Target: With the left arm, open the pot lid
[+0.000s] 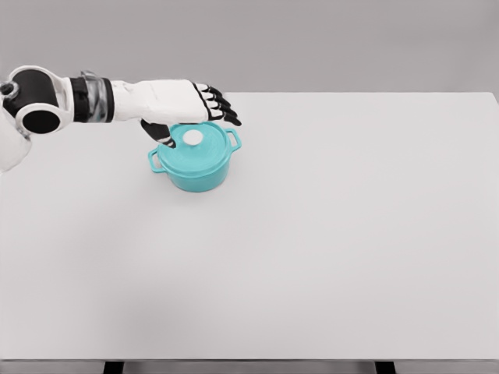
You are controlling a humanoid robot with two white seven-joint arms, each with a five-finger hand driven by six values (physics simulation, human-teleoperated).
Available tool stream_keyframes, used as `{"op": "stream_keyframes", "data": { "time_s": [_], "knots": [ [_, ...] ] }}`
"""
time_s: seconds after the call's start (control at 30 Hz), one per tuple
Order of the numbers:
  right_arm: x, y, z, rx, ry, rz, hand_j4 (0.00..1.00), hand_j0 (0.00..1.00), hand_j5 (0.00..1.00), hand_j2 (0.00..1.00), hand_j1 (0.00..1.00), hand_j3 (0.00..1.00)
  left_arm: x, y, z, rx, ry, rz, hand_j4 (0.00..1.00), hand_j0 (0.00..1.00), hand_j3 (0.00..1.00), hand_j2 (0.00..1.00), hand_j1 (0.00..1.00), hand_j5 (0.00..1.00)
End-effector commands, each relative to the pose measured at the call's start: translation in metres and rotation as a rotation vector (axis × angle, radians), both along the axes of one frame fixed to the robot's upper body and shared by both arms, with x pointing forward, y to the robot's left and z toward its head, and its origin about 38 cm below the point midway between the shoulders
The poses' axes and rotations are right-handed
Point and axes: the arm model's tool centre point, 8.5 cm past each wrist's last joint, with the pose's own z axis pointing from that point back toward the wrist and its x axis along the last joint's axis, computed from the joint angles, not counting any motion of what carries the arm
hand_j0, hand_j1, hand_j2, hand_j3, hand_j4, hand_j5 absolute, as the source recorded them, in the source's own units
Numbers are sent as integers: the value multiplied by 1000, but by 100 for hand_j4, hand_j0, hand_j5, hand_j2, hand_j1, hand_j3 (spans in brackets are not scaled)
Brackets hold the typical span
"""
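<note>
While poised over the teal pot (196, 167), left hand (184, 107) hovering just above the lid (204, 143), fingers (221, 105) stretched out and loosely spread past its far rim, thumb hanging near the white knob (192, 138), gripping nothing. Lid seated on the pot, directly beneath the palm; pot resting on the white worktop (327, 234), its two side handles sticking out left and right below the hand. Judged as the reach-and-align step, grasp not yet made. Next move probably calls for lowering the palm, curling fingers and thumb around the knob, then lifting straight up. Nothing else near the hand; no obstacle between palm and knob. Right arm out of sight.
</note>
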Motion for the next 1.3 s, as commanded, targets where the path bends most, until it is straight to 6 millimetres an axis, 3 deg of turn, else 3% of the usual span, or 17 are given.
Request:
{"op": "stream_keyframes", "data": {
  "time_s": [0.0, 0.27, 0.67, 1.27],
  "knots": [
    [0, 0, 0, 1, -1, 0, 100, 100, 100, 100, 100, 100, -2, -7, -8, 26, 7, -14, 98, 98, 98, 98, 98, 98],
    [0, 0, 0, 0, 0, 0, 100, 100, 100, 100, 100, 100, 1, -3, -12, 35, 16, -1, 92, 92, 92, 92, 92, 92],
    [0, 0, 0, 0, 0, 0, 100, 100, 100, 100, 100, 100, 5, 5, -24, 77, 50, 28, 92, 92, 92, 92, 92, 92],
    [0, 0, 0, 0, 0, 2, 100, 100, 100, 100, 100, 100, 11, 7, -28, 93, 51, 48, 78, 78, 78, 78, 78, 78]
  ]
}}
